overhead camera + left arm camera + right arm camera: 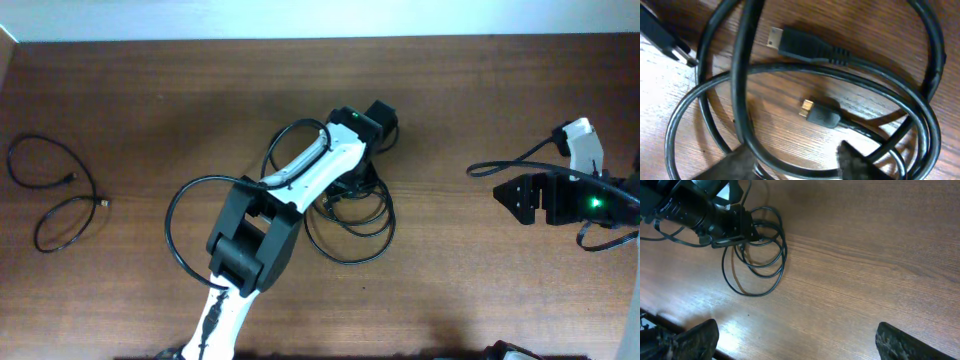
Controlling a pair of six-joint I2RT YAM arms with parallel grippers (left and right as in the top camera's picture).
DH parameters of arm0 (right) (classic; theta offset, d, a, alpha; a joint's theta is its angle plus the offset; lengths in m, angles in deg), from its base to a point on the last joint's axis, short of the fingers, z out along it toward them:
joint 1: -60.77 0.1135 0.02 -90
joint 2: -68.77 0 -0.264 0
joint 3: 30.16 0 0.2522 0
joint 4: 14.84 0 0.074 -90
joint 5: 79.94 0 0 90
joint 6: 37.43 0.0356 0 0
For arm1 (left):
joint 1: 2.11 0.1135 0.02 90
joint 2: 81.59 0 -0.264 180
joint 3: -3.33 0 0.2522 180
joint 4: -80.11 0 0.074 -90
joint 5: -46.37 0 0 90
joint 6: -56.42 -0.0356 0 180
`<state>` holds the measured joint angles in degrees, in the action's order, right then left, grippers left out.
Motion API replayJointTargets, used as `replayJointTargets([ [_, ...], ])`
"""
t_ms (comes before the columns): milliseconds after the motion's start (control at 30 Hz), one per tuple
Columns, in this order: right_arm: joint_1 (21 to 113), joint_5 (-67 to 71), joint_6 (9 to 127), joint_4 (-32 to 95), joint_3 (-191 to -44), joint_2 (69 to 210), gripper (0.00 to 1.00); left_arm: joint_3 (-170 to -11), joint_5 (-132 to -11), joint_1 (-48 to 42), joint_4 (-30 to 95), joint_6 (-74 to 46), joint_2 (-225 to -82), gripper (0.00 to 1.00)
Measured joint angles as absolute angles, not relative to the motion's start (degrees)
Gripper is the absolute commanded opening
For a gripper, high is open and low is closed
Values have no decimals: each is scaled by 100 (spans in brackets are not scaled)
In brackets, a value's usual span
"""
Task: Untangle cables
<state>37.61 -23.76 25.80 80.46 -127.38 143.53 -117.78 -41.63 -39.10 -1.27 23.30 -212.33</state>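
A tangle of thin black cables (350, 238) lies in overlapping loops at the table's middle. My left gripper (353, 180) reaches down into its top edge. In the left wrist view the loops (840, 72) fill the frame, with a gold-tipped plug (805, 45), a smaller gold-tipped plug (820, 114) and a third plug (670, 42) at the left edge. The left gripper (797, 167) is open, and one cable strand crosses between its fingers (735, 165). Another cable (93, 185) lies apart at the far left. My right gripper (510, 197) hovers open at the right, holding nothing.
A thicker black cable of the left arm (172, 215) loops out beside its elbow. The right wrist view shows the tangle (760, 265) under the left arm's gripper, and bare wood between the right gripper's (800, 345) fingers. The table's back edge runs along the top.
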Motion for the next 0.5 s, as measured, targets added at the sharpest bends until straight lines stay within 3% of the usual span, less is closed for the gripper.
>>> replayJointTargets([
  [100, 3759, -2376, 2578, 8046, -12738, 14353, 99, -11778, -4163, -3908, -90, 2344, -21233, 59],
  [200, 3759, -2376, 2580, 8048, -12738, 14353, 99, -11743, -4163, -3910, 113, 2330, -21233, 37],
  [300, 3761, -2376, 2578, 8046, -12738, 14353, 99, -11690, -4161, -3908, 151, 2361, -21233, 4],
  [333, 3759, -2376, 2582, 8048, -12738, 14353, 99, -11681, -4154, -3908, 155, 2333, -21233, 0],
  [500, 3759, -2376, 2578, 8048, -12738, 14353, 99, -11681, -4073, -3908, 190, 2346, -21233, 0],
])
